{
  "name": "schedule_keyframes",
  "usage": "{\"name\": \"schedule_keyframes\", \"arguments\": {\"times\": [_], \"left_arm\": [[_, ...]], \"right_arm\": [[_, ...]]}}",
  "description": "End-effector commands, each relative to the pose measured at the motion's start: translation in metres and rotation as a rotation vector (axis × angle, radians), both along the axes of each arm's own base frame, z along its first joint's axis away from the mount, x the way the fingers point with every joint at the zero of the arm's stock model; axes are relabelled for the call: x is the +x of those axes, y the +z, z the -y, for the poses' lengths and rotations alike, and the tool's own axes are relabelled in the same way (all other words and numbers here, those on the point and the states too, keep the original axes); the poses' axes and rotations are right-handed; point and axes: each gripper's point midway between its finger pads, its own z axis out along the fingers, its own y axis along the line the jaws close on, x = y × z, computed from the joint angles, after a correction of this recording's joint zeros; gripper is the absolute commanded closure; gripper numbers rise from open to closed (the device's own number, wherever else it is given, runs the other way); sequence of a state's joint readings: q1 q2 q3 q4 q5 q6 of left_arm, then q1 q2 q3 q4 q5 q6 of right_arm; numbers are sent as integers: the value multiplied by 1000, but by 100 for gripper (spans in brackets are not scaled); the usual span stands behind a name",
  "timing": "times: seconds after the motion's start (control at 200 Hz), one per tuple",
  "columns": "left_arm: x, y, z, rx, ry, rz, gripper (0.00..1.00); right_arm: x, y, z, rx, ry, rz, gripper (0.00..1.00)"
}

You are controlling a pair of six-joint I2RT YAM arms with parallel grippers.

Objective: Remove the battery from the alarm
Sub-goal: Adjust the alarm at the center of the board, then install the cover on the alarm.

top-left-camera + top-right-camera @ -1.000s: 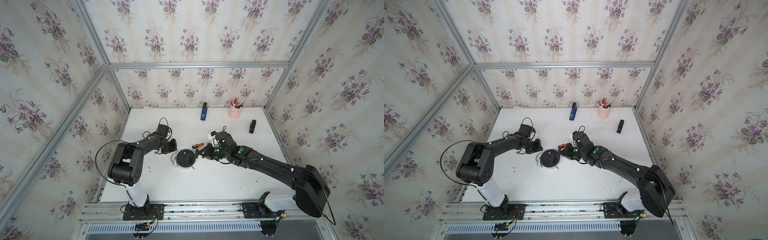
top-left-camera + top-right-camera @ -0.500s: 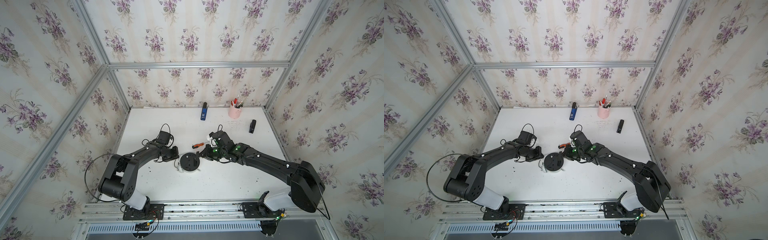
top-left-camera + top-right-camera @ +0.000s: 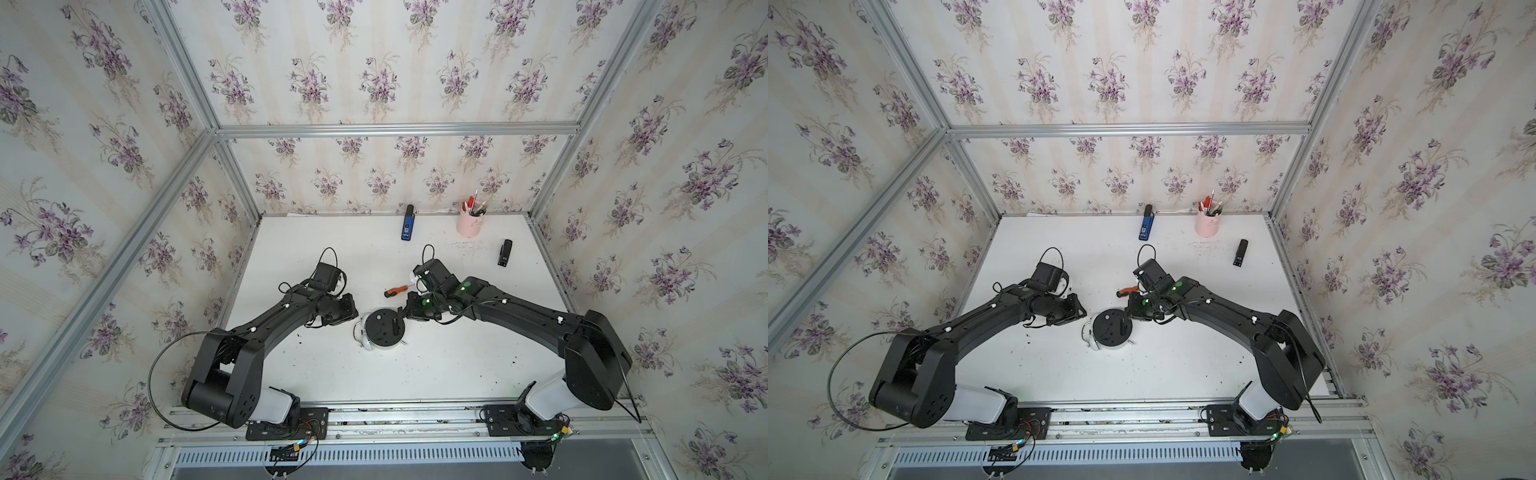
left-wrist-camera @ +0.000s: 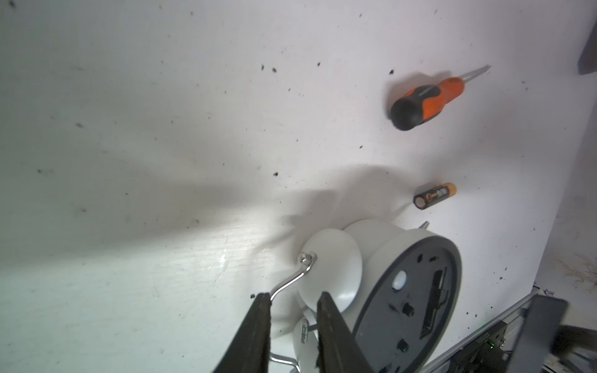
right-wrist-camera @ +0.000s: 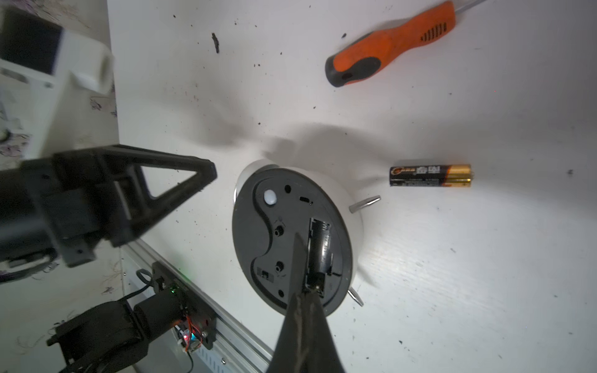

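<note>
The alarm (image 3: 384, 328) lies face down on the white table, its black back up in both top views (image 3: 1112, 328). Its battery slot (image 5: 318, 248) is uncovered and looks empty. The battery (image 5: 429, 176), black with a gold end, lies on the table just beyond the alarm (image 5: 274, 245); it also shows in the left wrist view (image 4: 434, 200). The right arm hides it in both top views. My left gripper (image 4: 292, 295) is open, with jaws either side of the alarm's wire handle (image 4: 290, 277) and bell. My right gripper (image 5: 305, 292) is shut on the thin dark battery cover, its tip at the end of the slot.
An orange-and-black screwdriver (image 3: 397, 291) lies just behind the alarm. At the back stand a pink pen cup (image 3: 469, 224) and a blue device (image 3: 408, 226). A black stapler-like block (image 3: 504, 252) lies at the right. The table's front rail (image 5: 232, 329) runs well in front of the alarm.
My left gripper's jaws have parted. The alarm has slid a little to the right and toward the front, with both grippers following it.
</note>
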State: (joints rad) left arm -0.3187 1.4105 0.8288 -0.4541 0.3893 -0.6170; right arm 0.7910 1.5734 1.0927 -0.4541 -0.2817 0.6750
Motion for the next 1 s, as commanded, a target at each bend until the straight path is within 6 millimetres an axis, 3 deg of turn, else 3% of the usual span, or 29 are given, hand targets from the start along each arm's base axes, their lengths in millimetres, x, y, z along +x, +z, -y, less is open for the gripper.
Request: {"name": "schedule_keyframes", "arguments": {"times": [0.0,0.115,0.23,0.564,0.994], "left_arm": [[0,20,0,-7,-4,42,67],[-1,41,12,-85,-19,91,66],[-5,48,25,-138,-35,108,66],[-18,23,38,-147,-45,88,65],[-21,13,41,-150,-63,68,65]], "right_arm": [[-3,-10,6,-66,74,14,100],[-4,-14,4,-50,93,27,100],[-4,-17,0,-29,79,27,100],[-7,-24,-22,37,54,-8,100],[-6,-30,-17,-14,54,-10,100]]}}
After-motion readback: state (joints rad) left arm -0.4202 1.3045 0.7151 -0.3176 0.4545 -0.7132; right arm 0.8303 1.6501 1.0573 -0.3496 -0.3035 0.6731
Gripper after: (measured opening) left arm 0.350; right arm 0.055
